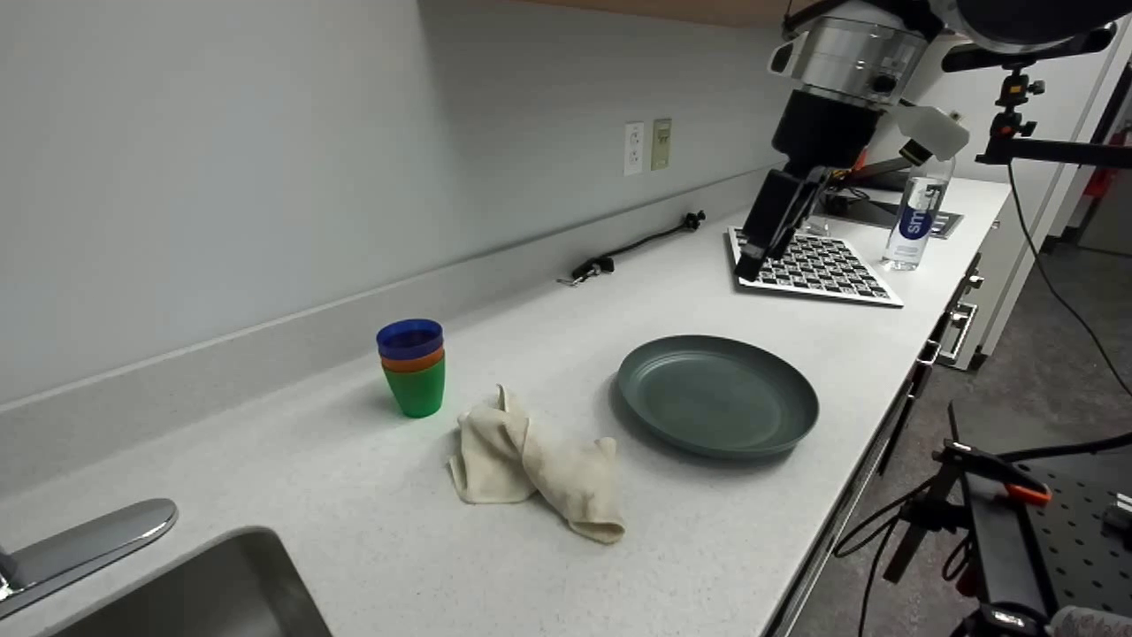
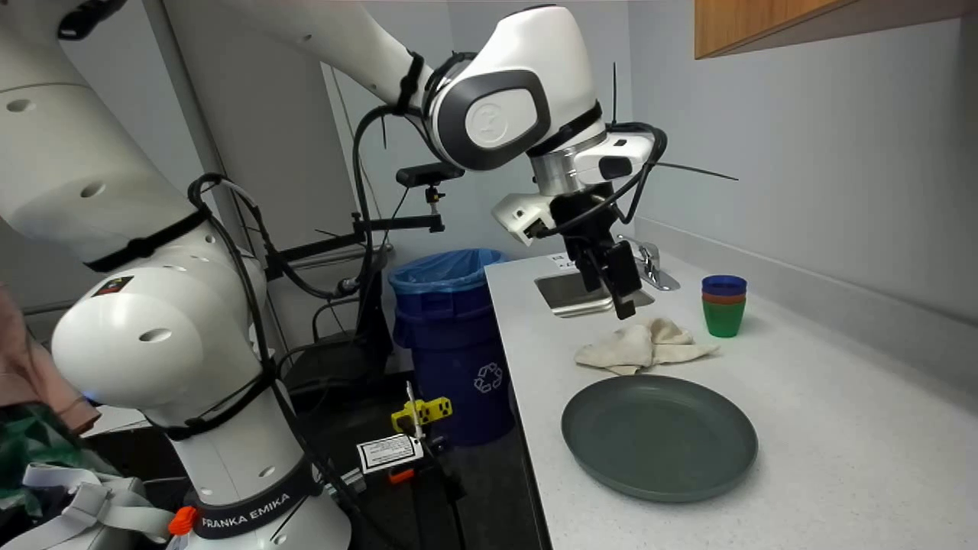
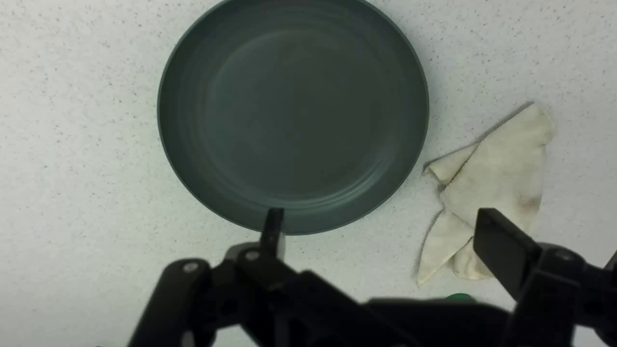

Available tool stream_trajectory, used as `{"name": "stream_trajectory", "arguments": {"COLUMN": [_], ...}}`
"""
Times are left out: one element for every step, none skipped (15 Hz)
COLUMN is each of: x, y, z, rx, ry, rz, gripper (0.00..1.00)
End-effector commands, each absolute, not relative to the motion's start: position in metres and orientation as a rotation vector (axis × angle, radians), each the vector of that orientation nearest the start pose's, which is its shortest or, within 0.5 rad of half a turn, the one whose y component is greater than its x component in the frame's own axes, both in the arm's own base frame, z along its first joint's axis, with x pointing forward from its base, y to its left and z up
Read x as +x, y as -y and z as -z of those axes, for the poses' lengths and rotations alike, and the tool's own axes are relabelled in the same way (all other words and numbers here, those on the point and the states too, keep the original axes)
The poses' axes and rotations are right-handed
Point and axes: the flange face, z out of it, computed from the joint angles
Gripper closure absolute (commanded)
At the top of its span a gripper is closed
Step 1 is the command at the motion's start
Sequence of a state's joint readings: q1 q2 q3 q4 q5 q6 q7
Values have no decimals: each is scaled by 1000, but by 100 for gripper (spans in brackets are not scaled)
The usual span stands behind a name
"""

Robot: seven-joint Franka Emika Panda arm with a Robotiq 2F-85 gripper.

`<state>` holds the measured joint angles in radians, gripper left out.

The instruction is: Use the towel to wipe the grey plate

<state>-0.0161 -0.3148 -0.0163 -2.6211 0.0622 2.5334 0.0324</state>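
The grey plate (image 1: 718,398) lies flat on the white counter, and it also shows in an exterior view (image 2: 661,439) and in the wrist view (image 3: 299,115). The cream towel (image 1: 548,469) lies crumpled beside the plate, apart from it. It also shows in an exterior view (image 2: 634,347) and in the wrist view (image 3: 506,178), where a finger hides part of it. My gripper (image 3: 381,217) is open and empty, with its fingers wide apart. It hangs above the counter in both exterior views (image 1: 752,261) (image 2: 625,305), touching neither plate nor towel.
Stacked blue, orange and green cups (image 1: 414,372) stand near the towel by the wall. A sink (image 1: 265,566) and faucet (image 1: 97,548) lie beyond the towel. A checkered board (image 1: 822,274), a water bottle (image 1: 915,221) and a black cable (image 1: 650,239) lie past the plate.
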Motion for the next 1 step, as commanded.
{"name": "stream_trajectory", "arguments": {"x": [430], "y": [15], "z": [-379], "rx": [-3071], "ry": [-172], "rz": [349], "gripper": [0]}}
